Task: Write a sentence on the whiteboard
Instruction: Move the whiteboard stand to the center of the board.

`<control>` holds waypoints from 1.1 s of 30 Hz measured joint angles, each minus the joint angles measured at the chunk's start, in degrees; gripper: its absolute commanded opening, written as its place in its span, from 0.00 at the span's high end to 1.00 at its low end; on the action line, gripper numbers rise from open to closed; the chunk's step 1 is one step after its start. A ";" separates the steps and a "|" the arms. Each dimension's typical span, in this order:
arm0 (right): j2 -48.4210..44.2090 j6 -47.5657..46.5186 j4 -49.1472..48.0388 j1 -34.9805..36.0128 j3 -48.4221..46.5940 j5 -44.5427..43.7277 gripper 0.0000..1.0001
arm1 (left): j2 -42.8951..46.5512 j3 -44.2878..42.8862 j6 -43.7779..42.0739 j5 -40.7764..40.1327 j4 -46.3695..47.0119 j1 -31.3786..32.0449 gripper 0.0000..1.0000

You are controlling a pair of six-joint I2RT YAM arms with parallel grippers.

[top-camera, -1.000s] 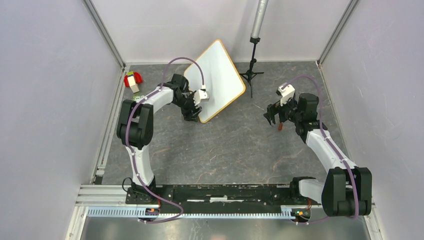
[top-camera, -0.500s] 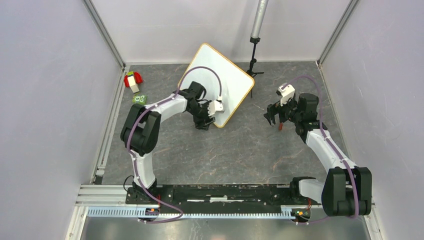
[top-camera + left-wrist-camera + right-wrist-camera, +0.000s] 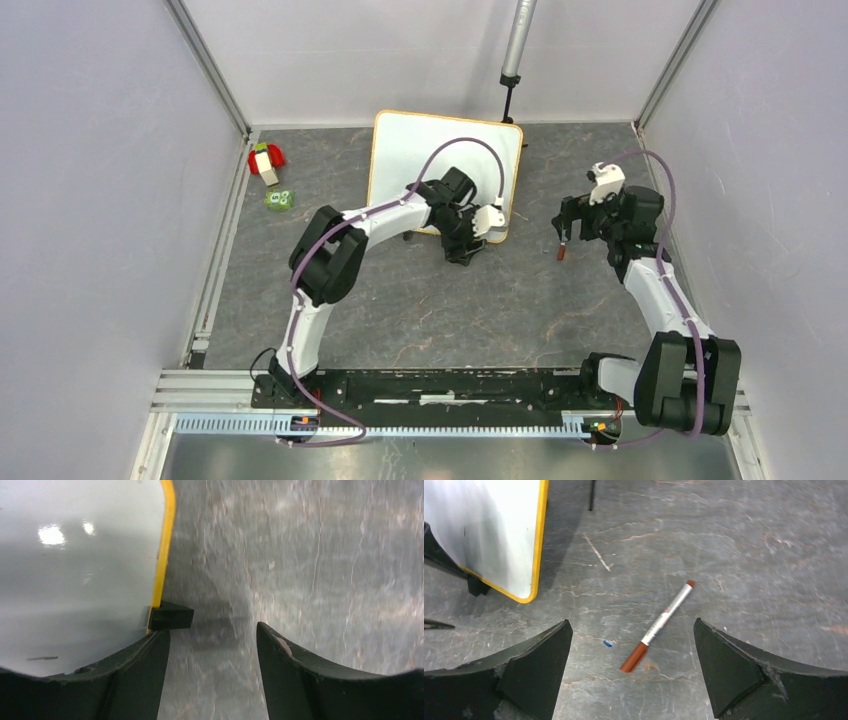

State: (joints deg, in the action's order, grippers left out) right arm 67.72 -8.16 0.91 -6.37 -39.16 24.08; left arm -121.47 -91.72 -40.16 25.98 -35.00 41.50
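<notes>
Settling the board: the left gripper [image 3: 211, 629] is hovering at the near right corner of the flat white rectangular whiteboard [image 3: 400, 150] with the thin orange-tan frame. The board is propped up at a tilt on the grey mottled table [image 3: 749, 555], close to the back wall.
Left gripper: the jaws are standing partly apart with only bare table between them, so it is holding nothing. In the wrist view one finger is overlapping the white face beside the small black clip [image 3: 170, 616], and the other is over the table.
Right gripper [image 3: 632, 622]: the jaws are spread wide and holding nothing, hanging above the pen.
Marker [image 3: 659, 625]: this slim white-barrelled pen with a red-brown cap is lying loose and tilted on the table. It is apart from the board's right edge and is framed between the right fingers.
Sentence: no lettering is showing; the face is reading blank apart from one faint dash near the left finger.
Doing it well: the board probably wants a steadying touch at its corner while the right arm is lowering squarely over the barrel. The fingers should be closing across the barrel's middle, not on the cap.
</notes>
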 measured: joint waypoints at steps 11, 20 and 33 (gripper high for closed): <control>0.26 4.04 0.61 -3.50 -0.15 3.04 0.04 | -3.58 -6.84 11.26 5.20 1.11 4.42 0.21; 0.98 3.23 3.56 9.03 -0.15 -1.42 0.16 | 20.39 7.15 17.75 4.94 -0.17 1.42 0.14; 11.67 6.80 4.22 34.14 -3.39 -18.49 0.44 | 39.41 16.55 46.12 -3.06 5.73 -24.44 0.07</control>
State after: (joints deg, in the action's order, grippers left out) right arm 79.40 -1.37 5.13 27.77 -42.54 5.58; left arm -82.06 -75.18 5.96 22.92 -29.28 17.06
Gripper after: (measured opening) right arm 0.631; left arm 0.924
